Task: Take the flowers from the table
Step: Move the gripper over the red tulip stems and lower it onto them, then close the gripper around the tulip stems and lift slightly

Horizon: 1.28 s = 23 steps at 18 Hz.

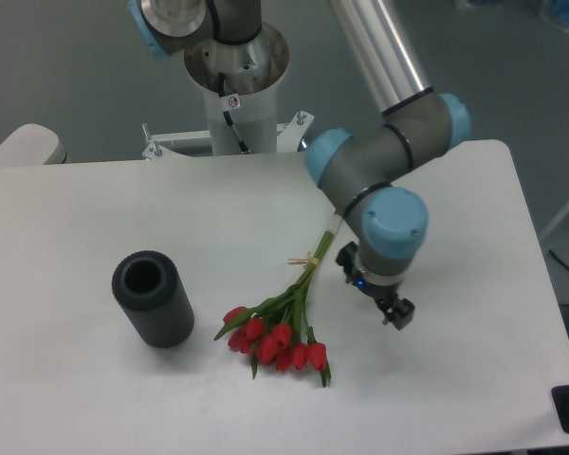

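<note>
The flowers (277, 343) are a bunch of red tulips lying flat on the white table (66, 379). Their heads point to the front. Their green stems run up and right to a pale string tie (308, 260), and the stem ends pass under the arm. My gripper (391, 308) is black and hangs below the blue wrist cap. It is just right of the stems, slightly nearer the front than the tie, close above the tabletop. It holds nothing that I can see. Its fingers show below the wrist, and the jaws stand wide open.
A dark grey ribbed cylinder (153, 299) stands on the table left of the tulip heads, its open end tilted up. The arm's base column (235, 90) stands behind the table's back edge. The table's right edge lies well to the right of the gripper.
</note>
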Each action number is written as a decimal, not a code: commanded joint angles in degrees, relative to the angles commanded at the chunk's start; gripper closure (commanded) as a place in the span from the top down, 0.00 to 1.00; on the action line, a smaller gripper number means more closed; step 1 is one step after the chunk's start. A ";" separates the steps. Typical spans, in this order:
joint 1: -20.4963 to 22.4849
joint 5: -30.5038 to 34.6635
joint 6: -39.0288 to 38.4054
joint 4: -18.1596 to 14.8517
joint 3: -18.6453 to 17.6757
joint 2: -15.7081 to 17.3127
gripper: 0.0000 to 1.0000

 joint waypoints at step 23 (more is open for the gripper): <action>-5.28 -0.26 -13.27 9.49 -9.59 2.46 0.27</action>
